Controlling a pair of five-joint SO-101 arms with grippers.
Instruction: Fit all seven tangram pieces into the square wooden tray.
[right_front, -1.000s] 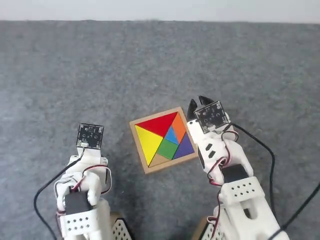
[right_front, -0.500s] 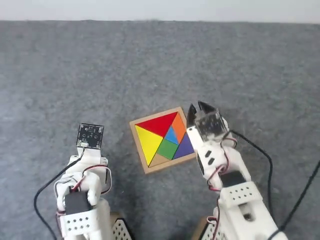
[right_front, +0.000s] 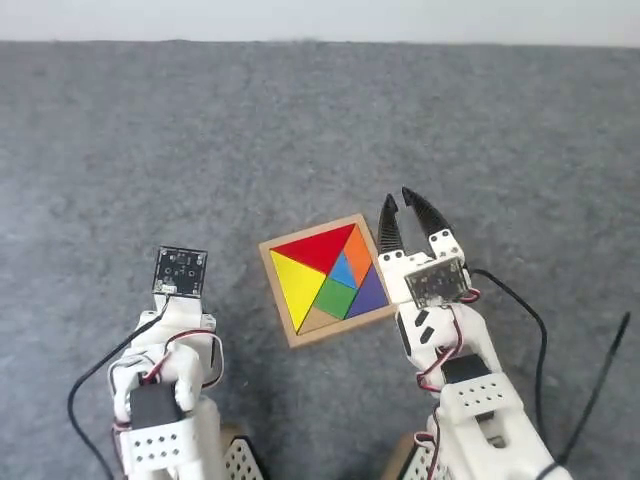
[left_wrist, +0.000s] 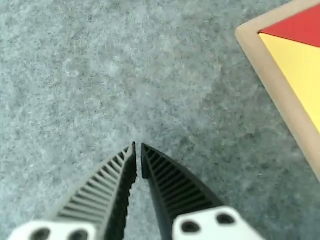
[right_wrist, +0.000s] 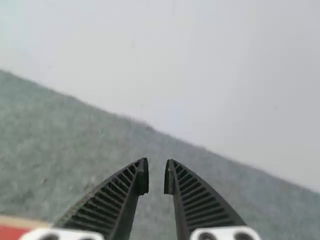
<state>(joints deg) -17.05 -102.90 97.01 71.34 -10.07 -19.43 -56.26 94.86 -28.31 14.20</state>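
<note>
Square wooden tray (right_front: 277, 298): lies flat on the grey carpet (right_front: 150, 140), mid-table, turned a little so no edge runs square to the table's edges. Pale wood rim, unbroken all round.

Pieces inside, all flat and flush, edges touching, none overlapping:
- red triangle (right_front: 320, 248), large, along the far edge
- yellow triangle (right_front: 297, 285), large, along the left edge, touching the red
- orange piece (right_front: 359, 255), slanted four-sided, at the far-right corner
- blue triangle (right_front: 343, 270), small, at the centre
- green piece (right_front: 335, 298), just near of the blue
- purple triangle (right_front: 371, 293), at the right edge
- tan triangle (right_front: 315, 320), at the near edge, same tone as the rim
</note>
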